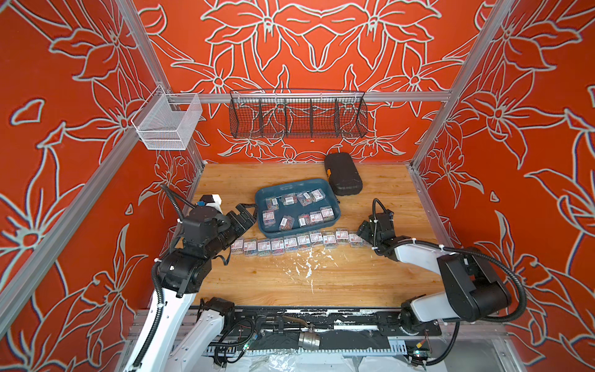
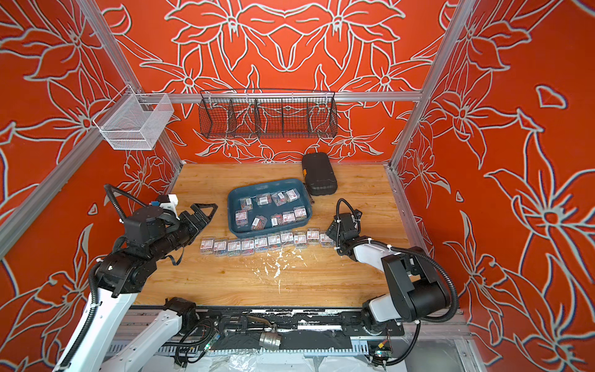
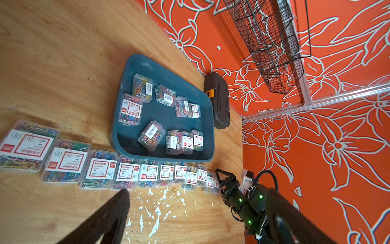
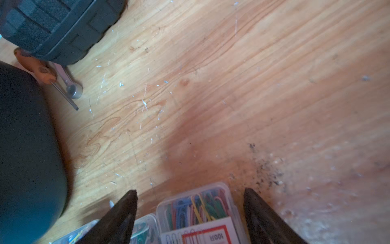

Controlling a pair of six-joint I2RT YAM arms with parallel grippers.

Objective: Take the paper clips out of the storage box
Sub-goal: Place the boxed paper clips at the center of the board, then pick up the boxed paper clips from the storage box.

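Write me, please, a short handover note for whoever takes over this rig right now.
Left gripper: open, empty, beside the storage box.
Right gripper: open, straddling the end box of the table row, not gripping it.
Done: about ten paper clip boxes lined up on the table in front of the storage box.
Left: about nine boxes lie inside the storage box; lift them out.
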